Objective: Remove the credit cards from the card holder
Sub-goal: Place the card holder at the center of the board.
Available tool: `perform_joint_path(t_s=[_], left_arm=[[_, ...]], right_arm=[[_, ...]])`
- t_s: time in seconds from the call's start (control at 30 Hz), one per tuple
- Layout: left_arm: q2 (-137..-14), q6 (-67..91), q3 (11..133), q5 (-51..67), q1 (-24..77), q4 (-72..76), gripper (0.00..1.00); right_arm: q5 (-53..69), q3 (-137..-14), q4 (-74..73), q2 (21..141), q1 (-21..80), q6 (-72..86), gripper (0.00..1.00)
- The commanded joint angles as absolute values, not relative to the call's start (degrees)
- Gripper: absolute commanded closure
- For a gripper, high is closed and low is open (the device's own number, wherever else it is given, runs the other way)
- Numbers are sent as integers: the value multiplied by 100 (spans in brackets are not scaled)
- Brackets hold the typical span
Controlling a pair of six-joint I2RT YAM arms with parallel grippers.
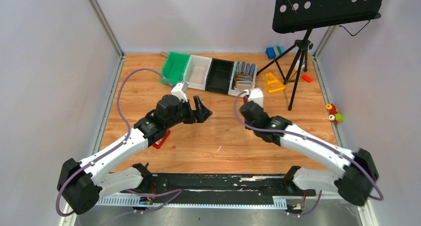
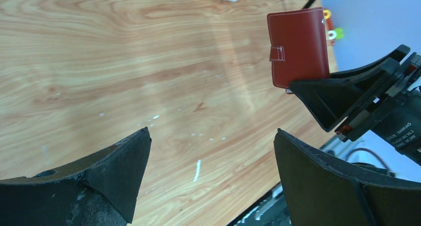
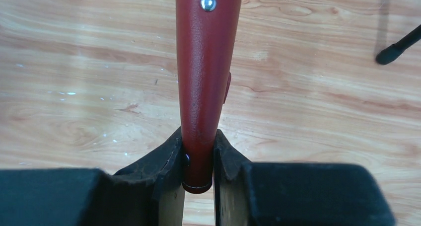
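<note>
Right gripper (image 3: pixel 198 154) was clamped on the card holder (image 3: pixel 206 77), mid frame. Left gripper (image 2: pixel 212 136) was wide apart & empty; should pop snap tab (image 2: pixel 276 53) gently, w/o tugging

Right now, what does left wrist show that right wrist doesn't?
Left wrist only: the card holder's flat face with its snap tab fastened. It also shows the right claw from outside, gripping the lower edge, and the left claw open with nothing between its fingers.
Right wrist only: the card holder edge-on, pinched between that claw's fingers, a silver snap stud near its top, and a black stand foot.
Both: the maroon card holder in the right claw, and the wooden table.
</note>
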State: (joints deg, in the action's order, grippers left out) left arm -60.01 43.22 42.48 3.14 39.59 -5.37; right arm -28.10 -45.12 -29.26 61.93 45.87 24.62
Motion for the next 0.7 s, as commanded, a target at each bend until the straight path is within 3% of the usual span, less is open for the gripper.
perform_joint_path(t_s=[0.0, 0.07, 0.17, 0.33, 0.47, 0.67], left_arm=[[-5761, 3708, 4211, -253, 3869, -1182, 0], [-5709, 3639, 4107, -288, 3779, -1333, 0], [-5638, 3621, 3917, -203, 3533, -1478, 0], [-5612, 3566, 3670, 97, 3175, -1508, 0], [-5741, 3454, 3575, 443, 3172, -1297, 0], [-6218, 3628, 3373, 1267, 3232, -502, 7]], right_arm=[[-4472, -5620, -3966, 7730, 5368, 2364, 87], [-4794, -6118, -4527, 8540, 5615, 2589, 80], [-4301, -6509, -4462, 9311, 5888, 2301, 51], [-2295, -6087, -2879, 8822, 5933, 1793, 21], [-1469, -5652, -2344, 8084, 5525, 1820, 17], [-539, -4956, -2060, 7366, 4321, 1934, 22]])
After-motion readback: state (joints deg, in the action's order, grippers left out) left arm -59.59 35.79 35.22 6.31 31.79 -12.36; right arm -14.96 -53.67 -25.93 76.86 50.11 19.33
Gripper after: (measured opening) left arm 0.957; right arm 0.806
